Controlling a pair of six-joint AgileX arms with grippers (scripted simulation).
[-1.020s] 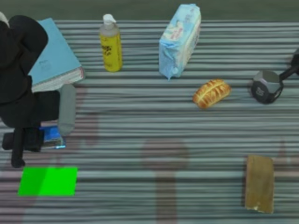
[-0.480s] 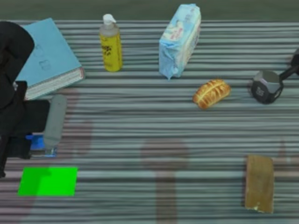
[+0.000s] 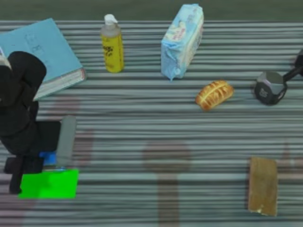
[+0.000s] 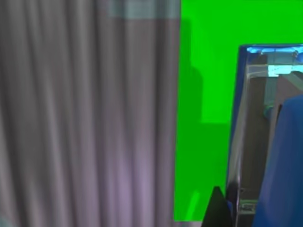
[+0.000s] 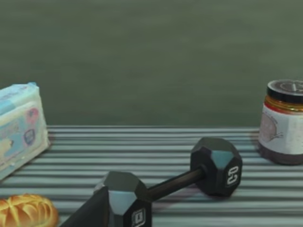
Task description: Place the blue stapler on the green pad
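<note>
Blue and glossy, with a silver metal underside, the small elongated stapler (image 3: 48, 158) sits in your left gripper (image 3: 35, 163) at the top view's lower left, the black fingers closed on it; from above you see only a sliver of blue beside the dark wrist. Look at the left wrist view and you find the stapler (image 4: 270, 142) hanging over the flat, bright neon-green rectangular pad (image 4: 208, 94), though you cannot tell whether it touches the surface. From above, the pad (image 3: 52, 184) lies just below the gripper, its upper left corner covered by the arm. Behind your arm lies the large light-blue book (image 3: 45, 52), and to its right stand a yellow pump bottle (image 3: 112, 45) and a pale blue soft pack of wipes (image 3: 182, 40). Farther right you have a golden bread roll (image 3: 214, 94), a black hexagonal dumbbell (image 3: 271, 87) and, near the lower right, a tan wooden block (image 3: 262, 185). Your right arm does not show from above; its wrist camera faces the dumbbell and a lidded jar (image 5: 283, 120), and whether that gripper is open or closed you cannot tell.
</note>
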